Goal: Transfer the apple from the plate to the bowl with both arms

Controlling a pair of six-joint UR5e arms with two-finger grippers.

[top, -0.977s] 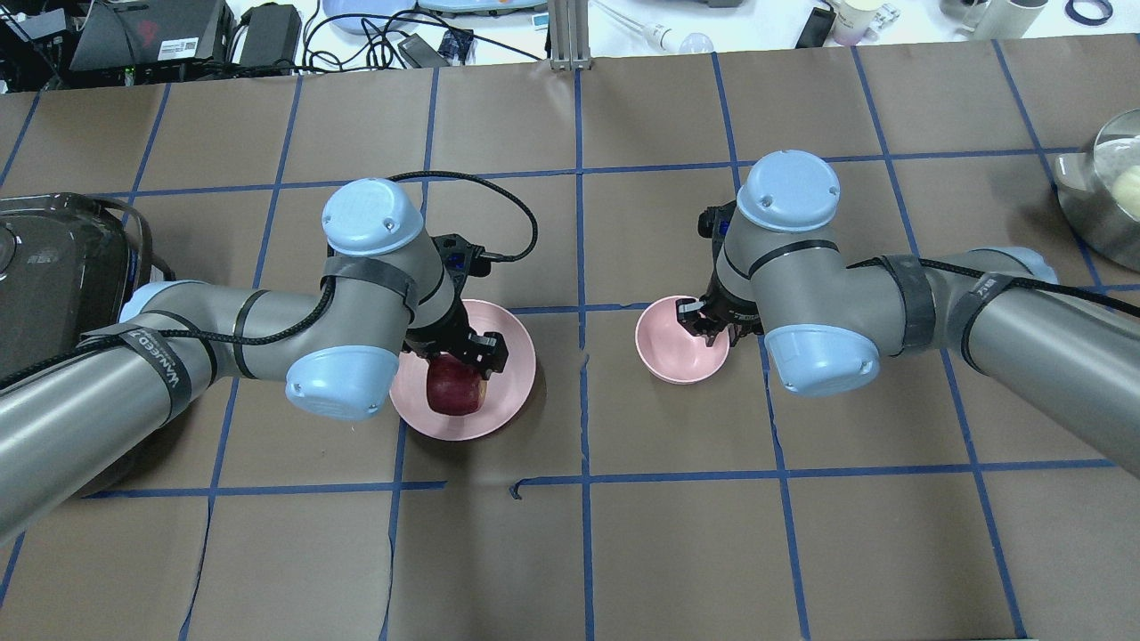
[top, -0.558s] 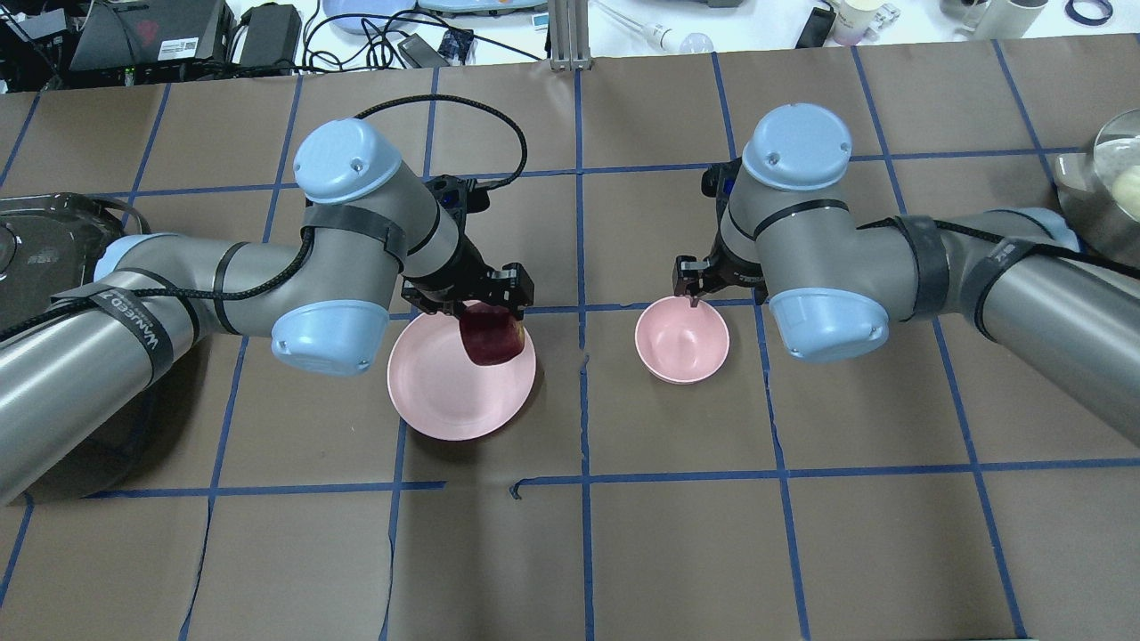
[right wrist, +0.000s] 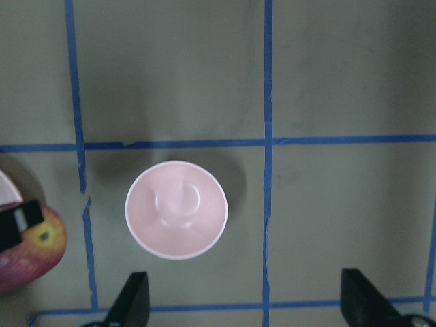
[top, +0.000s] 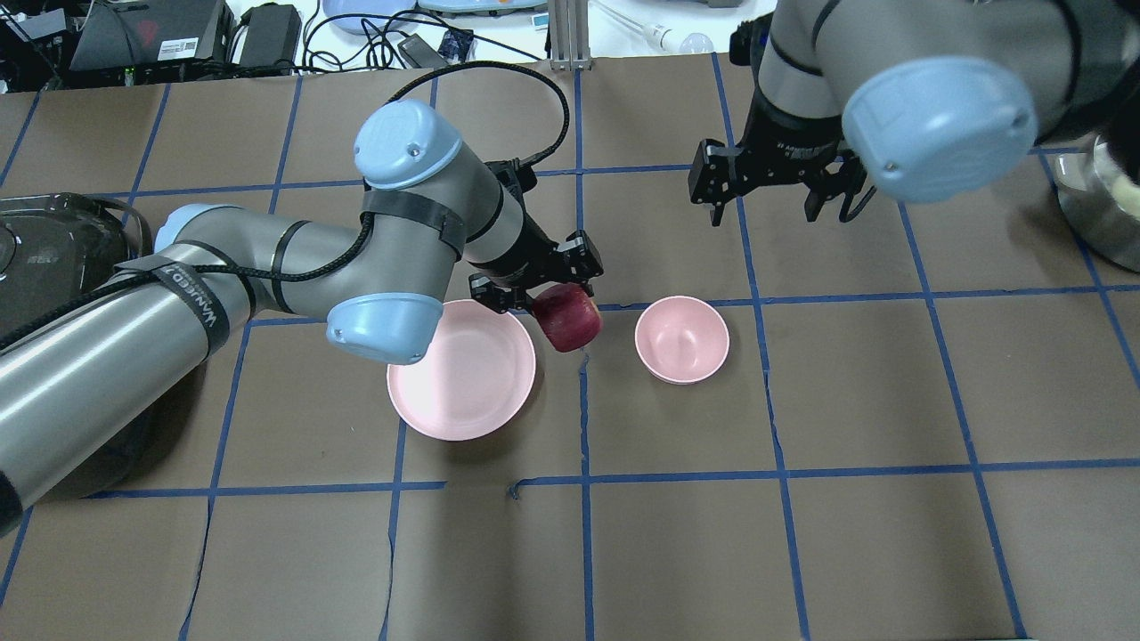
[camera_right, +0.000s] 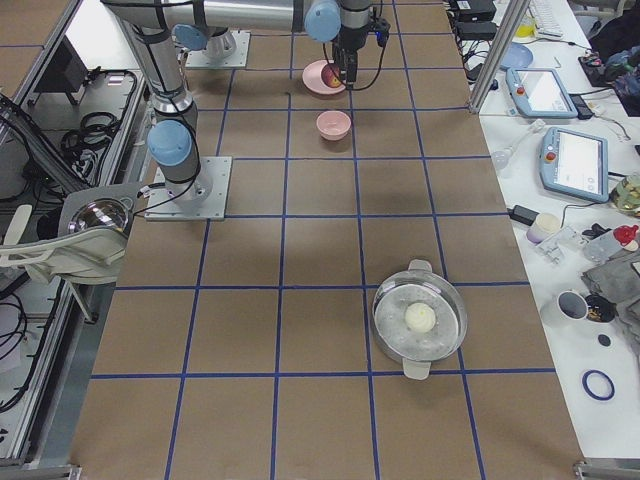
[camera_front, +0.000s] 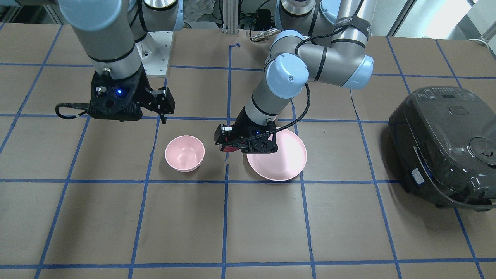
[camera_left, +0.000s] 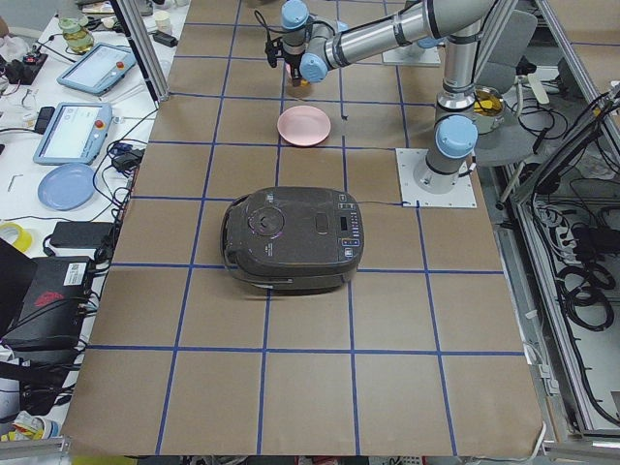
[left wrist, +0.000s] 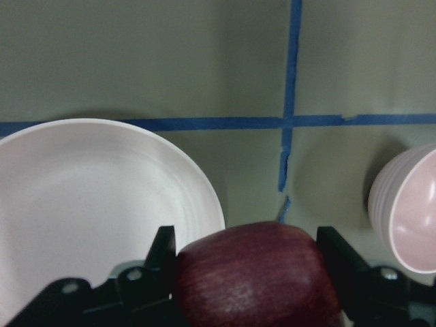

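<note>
My left gripper [top: 563, 307] is shut on the dark red apple [top: 570, 320] and holds it in the air between the pink plate [top: 454, 383] and the pink bowl [top: 682, 339]. The left wrist view shows the apple [left wrist: 255, 276] between the fingers, the bare plate [left wrist: 82, 191] to the left and the bowl [left wrist: 409, 211] to the right. My right gripper [top: 766, 212] is open and empty, raised high above the bowl. Its wrist view looks straight down on the empty bowl [right wrist: 176, 209], with the apple [right wrist: 30, 255] at the left edge.
A black rice cooker [camera_front: 441, 143] stands at the robot's left end of the table. A steel pot [camera_right: 420, 318] with a pale round thing in it stands at the right end. Blue tape lines cross the brown table cover.
My left gripper lifted the apple off the plate and carried it right, towards the bowl. My right gripper rose from the bowl's rim almost straight up.
</note>
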